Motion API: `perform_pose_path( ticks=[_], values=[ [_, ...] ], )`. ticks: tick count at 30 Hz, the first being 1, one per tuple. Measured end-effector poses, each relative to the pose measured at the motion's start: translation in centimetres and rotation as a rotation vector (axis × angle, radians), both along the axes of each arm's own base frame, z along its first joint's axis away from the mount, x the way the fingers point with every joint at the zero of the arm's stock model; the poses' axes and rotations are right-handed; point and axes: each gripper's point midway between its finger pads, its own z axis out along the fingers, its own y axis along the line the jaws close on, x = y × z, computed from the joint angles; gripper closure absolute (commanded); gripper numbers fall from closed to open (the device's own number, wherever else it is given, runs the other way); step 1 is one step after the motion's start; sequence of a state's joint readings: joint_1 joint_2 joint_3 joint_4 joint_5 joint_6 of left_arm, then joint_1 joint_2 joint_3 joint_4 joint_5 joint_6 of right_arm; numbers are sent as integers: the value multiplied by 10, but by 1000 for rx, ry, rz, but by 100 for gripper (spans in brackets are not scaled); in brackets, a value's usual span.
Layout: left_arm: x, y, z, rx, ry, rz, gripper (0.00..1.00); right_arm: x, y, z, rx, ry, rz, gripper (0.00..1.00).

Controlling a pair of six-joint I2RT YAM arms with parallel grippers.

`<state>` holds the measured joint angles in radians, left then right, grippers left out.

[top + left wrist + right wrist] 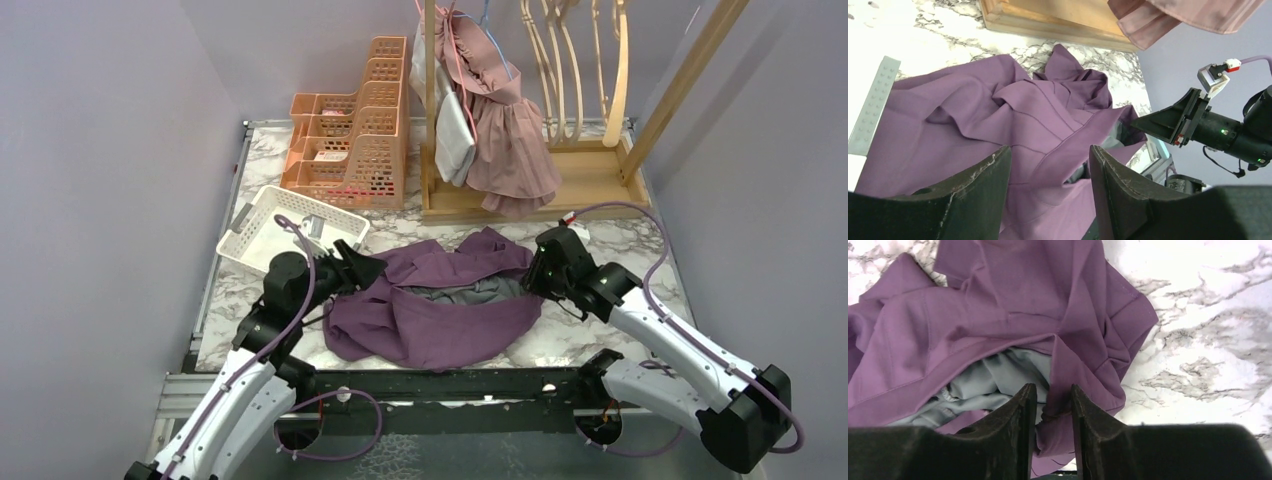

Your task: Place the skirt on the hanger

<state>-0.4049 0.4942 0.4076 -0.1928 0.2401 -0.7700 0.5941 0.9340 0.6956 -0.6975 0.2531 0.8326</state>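
Purple skirt (430, 300) lies crumpled on the marble surface (610, 245), between both arms. Left gripper (1048, 152) is wide open over its left edge. Right gripper (1053, 390) has its jaws slightly parted, with a skirt fold in the gap.

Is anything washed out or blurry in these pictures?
Left wrist view: the marble table glares almost white at upper left. Right wrist view: the skirt is sharp, the right gripper nearly black. Top view: even light, soft shadows.

Left arm (240, 380) and right arm (670, 340) reach inward low, left fingers (983, 200) spread wide, right fingers (1018, 440) seemingly just parted.
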Motion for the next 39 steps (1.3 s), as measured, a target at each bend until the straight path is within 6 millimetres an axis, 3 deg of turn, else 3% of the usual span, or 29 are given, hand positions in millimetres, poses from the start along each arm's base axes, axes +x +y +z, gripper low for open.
perform_pose_path(
  ticks=[4,12,18,27,30,34,39],
  values=[
    [9,-7,21,10,7,-21,39,8,4,18,5,-27,7,50],
    [29,-15,58,95,-24,-70,36,20,-2,92,1,-181,28,48],
    [40,-17,92,133,-121,-86,36,26,-11,188,6,-438,83,48],
    [49,-20,105,168,-159,-103,35,41,-33,343,-28,-782,21,40],
    [50,-23,112,165,-174,-117,36,60,-30,377,-66,-836,8,44],
    [51,-26,120,157,-187,-131,36,96,-9,401,-117,-859,24,47],
    [50,-28,123,147,-193,-141,35,149,13,386,-201,-796,46,36]
  ],
)
